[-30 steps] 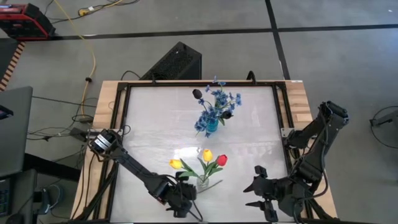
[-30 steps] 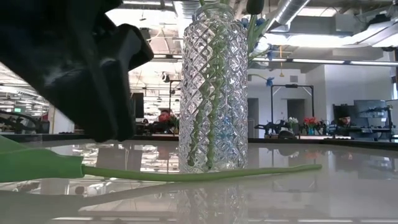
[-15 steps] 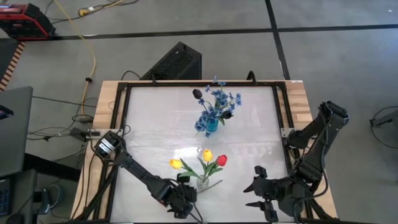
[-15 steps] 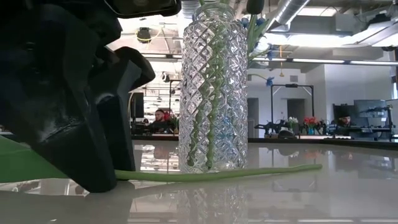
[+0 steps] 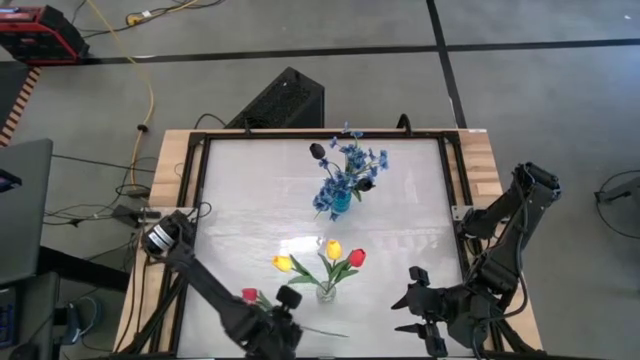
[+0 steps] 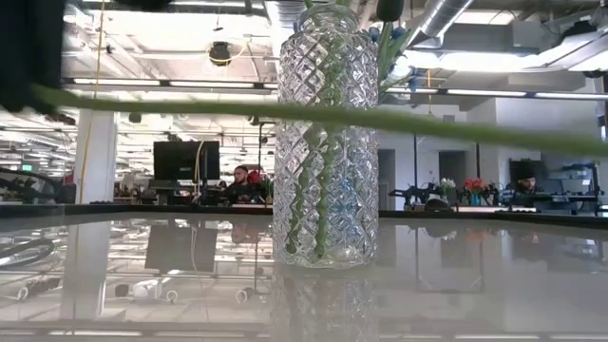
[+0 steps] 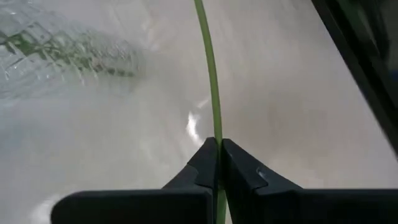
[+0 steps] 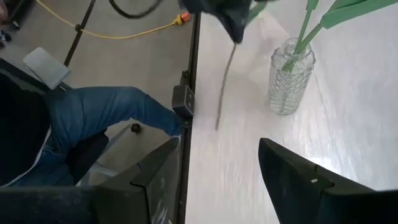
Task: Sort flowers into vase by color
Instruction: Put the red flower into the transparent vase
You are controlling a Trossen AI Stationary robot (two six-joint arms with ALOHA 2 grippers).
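My left gripper (image 5: pixel 277 322) is near the table's front edge, shut on a red tulip's green stem (image 7: pixel 212 93). The tulip's red head (image 5: pixel 249 295) points toward the table's left. A clear cut-glass vase (image 5: pixel 327 292) with two yellow tulips and one red tulip stands just beyond it and also shows in the low view (image 6: pixel 326 142). A small blue vase (image 5: pixel 340 203) farther back holds blue sprays and dark buds. My right gripper (image 5: pixel 408 300) is open and empty at the front right. My left gripper pinches the tulip's stem (image 7: pixel 214 144) between its two fingers, between the head and the middle of the stem. The fingers lie across the stem. The flower is lifted clear of the table and lies about level, and the long free end (image 5: pixel 335 333) reaches toward the table's right.
The lifted stem (image 6: pixel 380 119) crosses in front of the clear vase at mid height. A person's leg in jeans (image 8: pixel 93 118) shows beside the table's edge in the right wrist view. Bare tabletop (image 5: pixel 240 200) lies on the left between the two vases and the frame.
My left gripper has risen from the table with the stem and gone a little toward the table's left and near edge. The red tulip, which lay on the table beside the clear vase, is now lifted clear and hangs about level.
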